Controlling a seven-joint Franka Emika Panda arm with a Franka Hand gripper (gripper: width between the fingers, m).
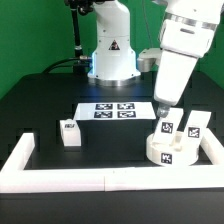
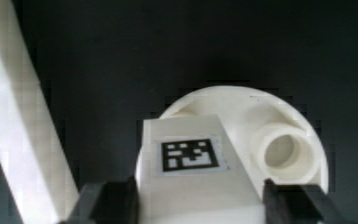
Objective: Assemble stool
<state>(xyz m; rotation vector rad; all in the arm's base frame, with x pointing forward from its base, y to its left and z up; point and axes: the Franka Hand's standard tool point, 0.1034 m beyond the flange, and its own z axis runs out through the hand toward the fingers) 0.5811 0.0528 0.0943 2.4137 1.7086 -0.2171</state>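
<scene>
Leg block (image 2: 194,155) clamped in end effector (image 2: 194,197) | arm (image 1: 178,50) reaching steeply down, block just over seat (image 2: 247,105)

No words or numbers can be read. The robot base (image 1: 113,50) bears a dark triangular sign. Square black-and-white tags stand four on the marker board (image 1: 113,110), one on the lone leg block (image 1: 69,133) at 9 o'clock from the seat (image 1: 165,152), one on the seat. The wrist view's close-up leg block (image 2: 197,160) shows one tag.
</scene>
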